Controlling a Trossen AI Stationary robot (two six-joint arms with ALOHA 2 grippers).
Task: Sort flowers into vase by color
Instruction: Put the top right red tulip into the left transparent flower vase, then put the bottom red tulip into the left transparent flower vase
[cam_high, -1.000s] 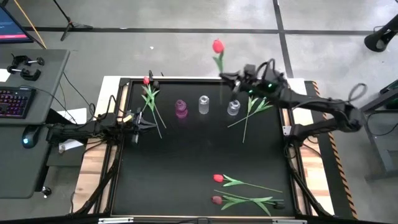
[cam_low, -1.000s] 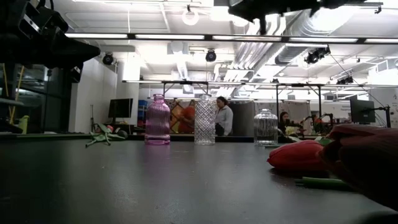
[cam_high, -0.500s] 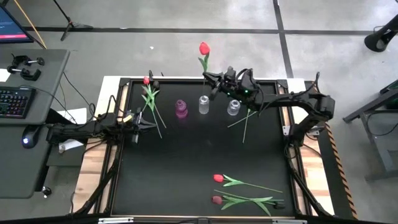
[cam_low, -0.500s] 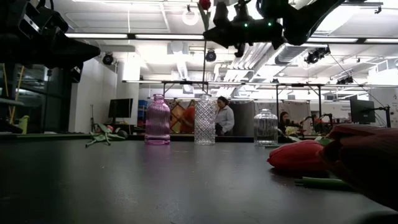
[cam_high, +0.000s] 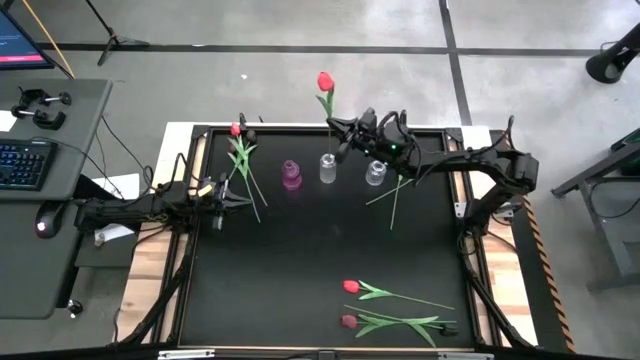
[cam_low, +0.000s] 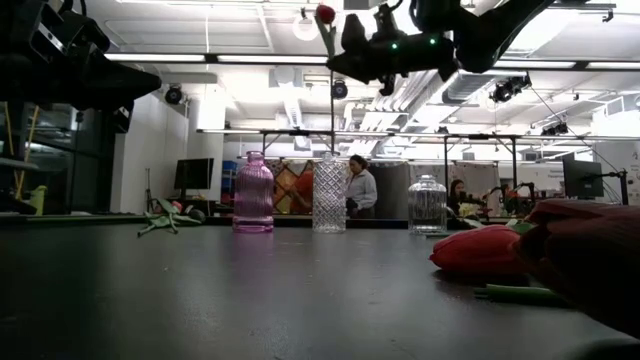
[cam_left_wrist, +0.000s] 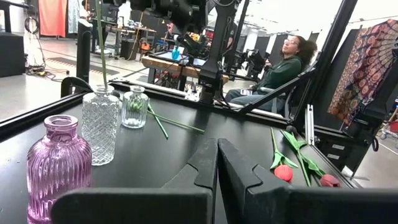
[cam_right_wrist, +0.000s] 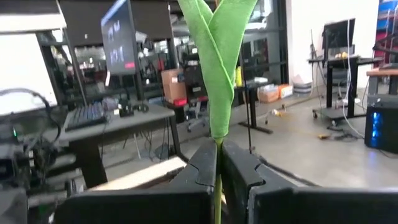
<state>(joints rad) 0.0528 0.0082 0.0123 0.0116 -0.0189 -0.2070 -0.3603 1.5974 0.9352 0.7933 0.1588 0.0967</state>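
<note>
Since a second ago my right arm has reached further in over the black desk (cam_high: 300, 260), carrying the red artificial tulip with green stem (cam_high: 325, 82) above the clear ribbed glass vase (cam_high: 328, 168). Beyond the desk is an open workshop with seated people. My right gripper (cam_high: 345, 137) has its jaws clamped on the stem. My left gripper (cam_high: 228, 197) waits with jaws together, holding nothing. Other tulips (cam_high: 385, 305) lie on the desk.

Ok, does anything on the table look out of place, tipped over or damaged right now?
Nothing stands out. The three vases, pink, middle clear and right clear, stand upright in a row. The other flowers lie flat and whole on the table. The right tool holds a red tulip above the middle vase.
</note>
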